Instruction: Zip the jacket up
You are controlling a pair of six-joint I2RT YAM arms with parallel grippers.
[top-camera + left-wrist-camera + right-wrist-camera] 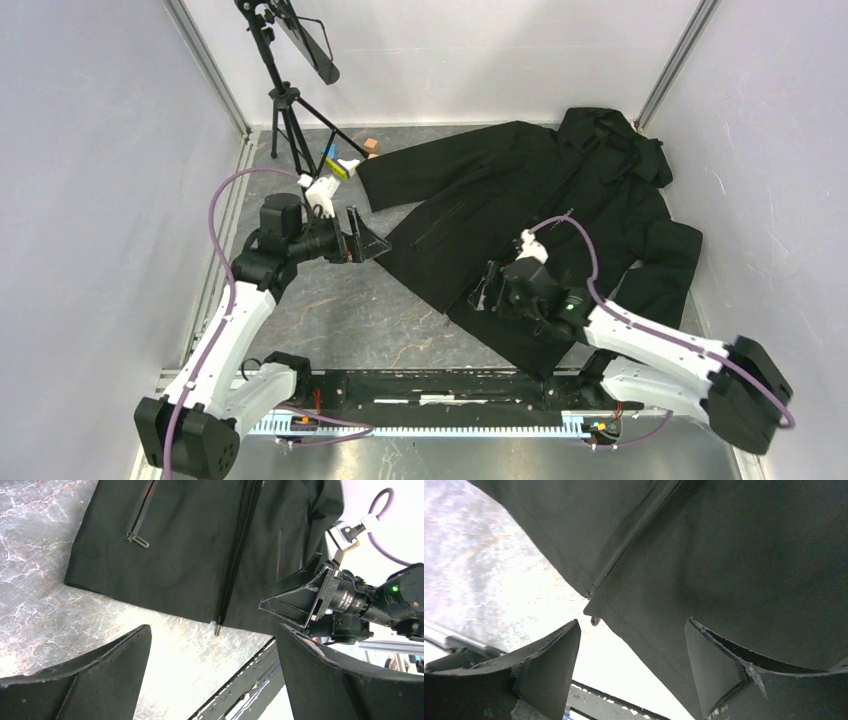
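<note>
Nearest the arm bases, the right end effector [487,290] hovers over the bottom hem of the jacket [560,190]. Its two dark, wedge-shaped fingers are spread apart and grasp nothing, placed there apparently because the front zipper [634,535] ends at this hem, where the small metal slider [595,621] hangs just off the cloth's corner. The garment lies flat and front-up on the mottled grey, stone-look tabletop [380,310], spread out, it seems, so that the zipper runs in one straight line. Just beside the jacket's hem, on its left, the left end effector [365,240] points toward the cloth, fingers likewise released and empty; it looks well placed to pin the hem while the slider is drawn up, though that is only a reading. The jacket's fabric is matte black, smooth and lightly creased, with fine toothed tape down the front and a slanted pocket zip [137,530] on one panel. Farther along the jacket, the bunched hood [600,135] lies toward the far right corner. Beyond the sleeve stretched leftward stand a thin black tripod [285,110] and a few small coloured blocks [345,160].
</note>
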